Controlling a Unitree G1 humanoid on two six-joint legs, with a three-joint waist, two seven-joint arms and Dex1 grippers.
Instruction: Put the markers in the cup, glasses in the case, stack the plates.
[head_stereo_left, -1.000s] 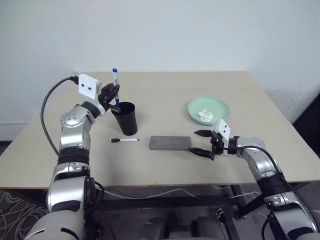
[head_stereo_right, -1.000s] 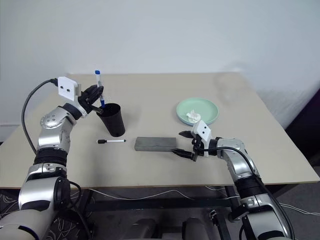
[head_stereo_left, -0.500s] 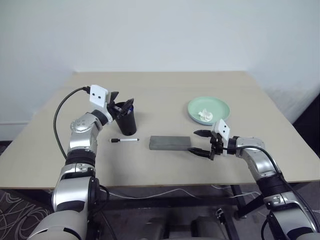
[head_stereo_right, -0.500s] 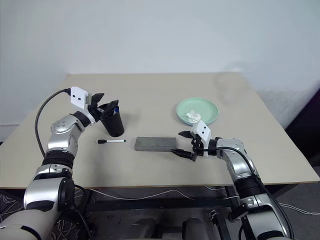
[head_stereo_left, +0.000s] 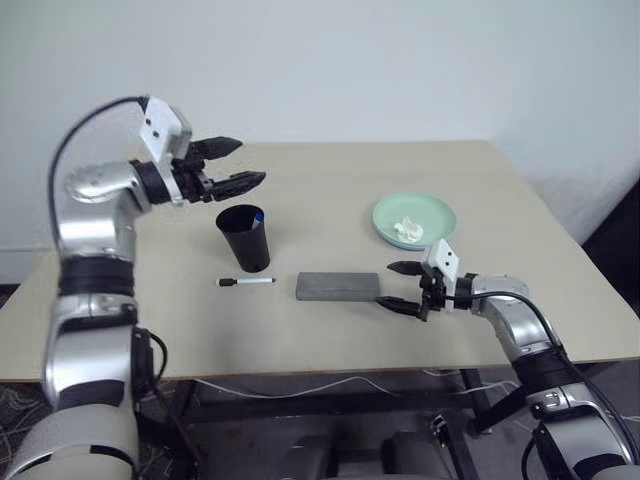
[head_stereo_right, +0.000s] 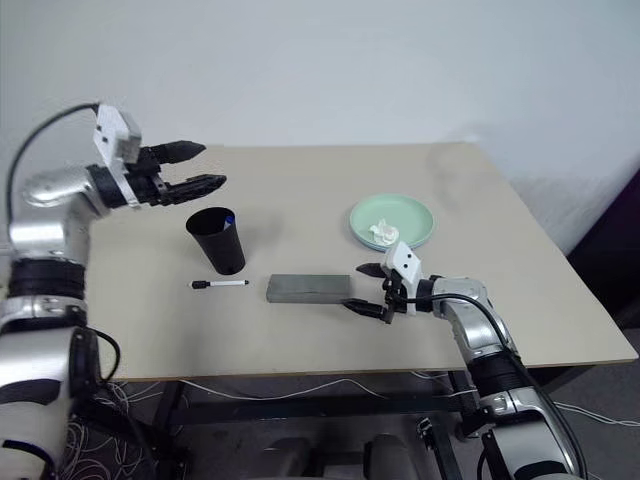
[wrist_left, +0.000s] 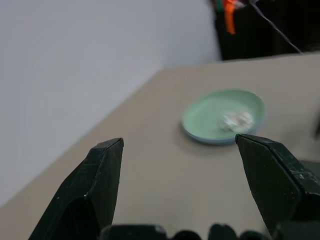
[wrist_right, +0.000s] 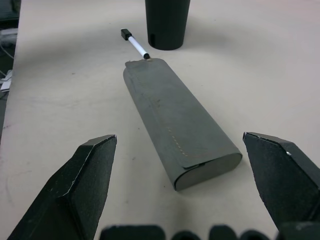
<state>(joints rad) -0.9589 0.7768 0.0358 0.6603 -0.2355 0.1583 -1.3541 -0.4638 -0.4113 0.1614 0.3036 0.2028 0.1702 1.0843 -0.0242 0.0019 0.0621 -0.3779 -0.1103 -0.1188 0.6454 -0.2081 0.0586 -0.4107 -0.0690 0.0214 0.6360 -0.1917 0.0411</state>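
The black cup (head_stereo_left: 245, 238) stands left of centre on the table, with a blue marker cap (head_stereo_left: 258, 212) showing inside its rim. My left gripper (head_stereo_left: 240, 163) hangs open and empty above the cup, pointing towards the right. The black-capped marker (head_stereo_left: 247, 281) lies flat in front of the cup. To its right lies the grey case (head_stereo_left: 338, 286), closed. My right gripper (head_stereo_left: 400, 286) stands open at the case's right end, its fingers (wrist_right: 92, 165) spread to either side of that end. A mint green plate (head_stereo_left: 432, 208) sits behind it. The glasses are out of view.
A small crumpled white scrap (head_stereo_left: 410, 230) lies on the green plate. The beige table (head_stereo_left: 330, 180) ends at a white wall behind. Cables hang under the table's front edge.
My left gripper let the blue-capped marker drop into the cup, opened, then rose and swung level above the cup. The right arm has not moved.
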